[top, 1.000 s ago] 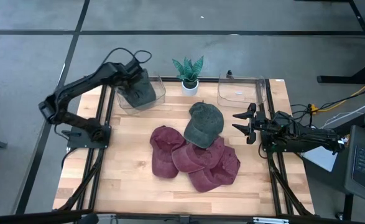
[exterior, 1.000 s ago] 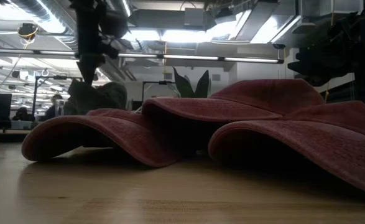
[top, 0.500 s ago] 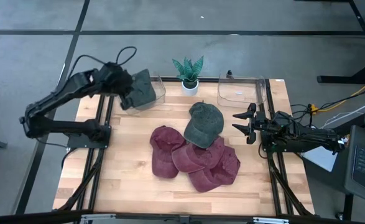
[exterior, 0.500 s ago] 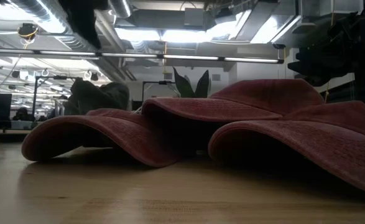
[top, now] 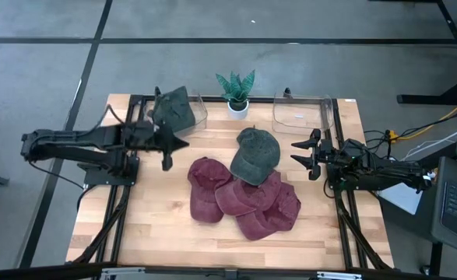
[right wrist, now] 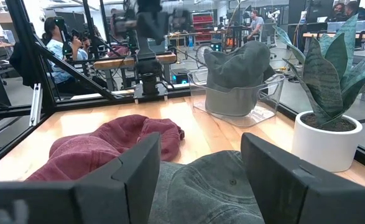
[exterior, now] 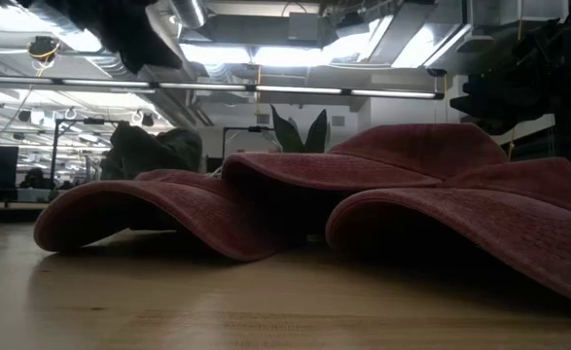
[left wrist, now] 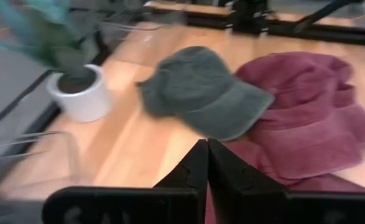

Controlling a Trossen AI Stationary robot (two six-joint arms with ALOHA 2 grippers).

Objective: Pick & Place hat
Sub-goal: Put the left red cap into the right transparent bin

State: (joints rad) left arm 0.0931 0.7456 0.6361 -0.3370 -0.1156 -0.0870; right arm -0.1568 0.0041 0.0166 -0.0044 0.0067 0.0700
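Left claw point(top: 168, 143) pinched shut and empty, one green hat point(top: 174, 111) just behind it in the clear bin point(top: 200, 113), another green hat point(top: 256, 155) on the red pile ahead, right claw point(top: 304, 154) spread wide beside it.

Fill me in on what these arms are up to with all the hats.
They are sorting hats into clear bins. One green hat already sits in the left bin. The left gripper, shut and empty, is beside that bin, pointing toward the pile. A second green hat lies on top of the red hats in the middle of the table. The right gripper waits open at the right edge, and the right bin holds no hat.
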